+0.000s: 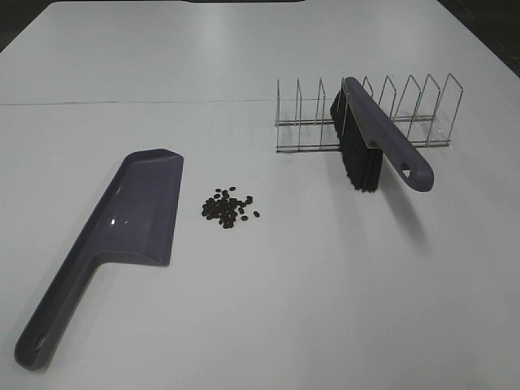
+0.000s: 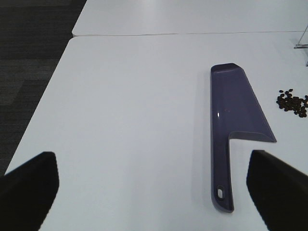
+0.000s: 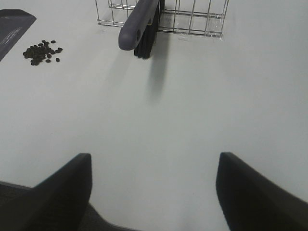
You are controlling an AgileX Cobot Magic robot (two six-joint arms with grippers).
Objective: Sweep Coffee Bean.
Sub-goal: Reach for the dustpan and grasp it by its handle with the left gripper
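Left wrist and right wrist alone show left claw (image 2: 149, 159) and right claw (image 3: 154, 159), both spread empty; the coffee bean (image 1: 229, 210) lies tiny, dark, clustered mid-frame.

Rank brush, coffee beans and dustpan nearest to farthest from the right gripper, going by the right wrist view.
1. Brush: ahead, leaning in the wire rack.
2. Coffee beans: loose pile, off to the robot's left.
3. Dustpan: beyond the beans, mostly out of frame.

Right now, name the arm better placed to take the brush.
Probably right. The brush leans in the rack on that side, ahead of the open, empty right claw. The left claw faces the dustpan.
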